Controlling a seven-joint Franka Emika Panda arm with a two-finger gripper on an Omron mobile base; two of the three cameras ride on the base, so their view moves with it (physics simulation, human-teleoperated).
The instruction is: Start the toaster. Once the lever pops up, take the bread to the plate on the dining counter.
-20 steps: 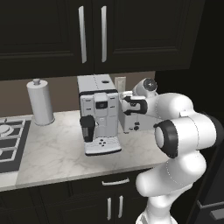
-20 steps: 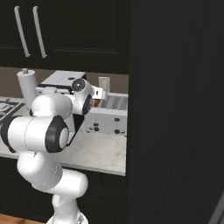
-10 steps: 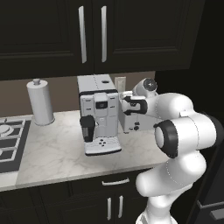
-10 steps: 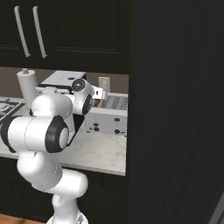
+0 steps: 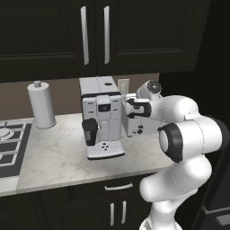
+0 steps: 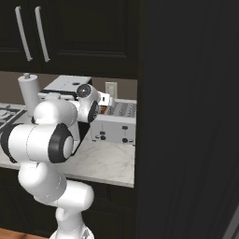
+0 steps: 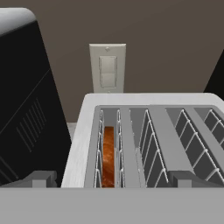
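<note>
In the hand view, the gripper [image 7: 112, 180] shows its two grey fingertips [image 7: 40, 178] at five and seven o'clock, spread as wide as they go and holding nothing. They straddle the near end of the toaster [image 7: 83, 131], which suits a hand lining up over the slots rather than one reaching for the lever.

Just beyond the tips, the bread [image 7: 108, 155] stands on edge deep in the leftmost slot, at about six o'clock, its brown crust facing up between the wire guides. It sits low because the toaster must hold it while it browns.

At nine o'clock rises the black side of the coffee machine [image 7: 26, 96], close beside the toaster. Farthest off, at twelve o'clock, a wall switch [image 7: 107, 66] sits on the brown backsplash.
</note>
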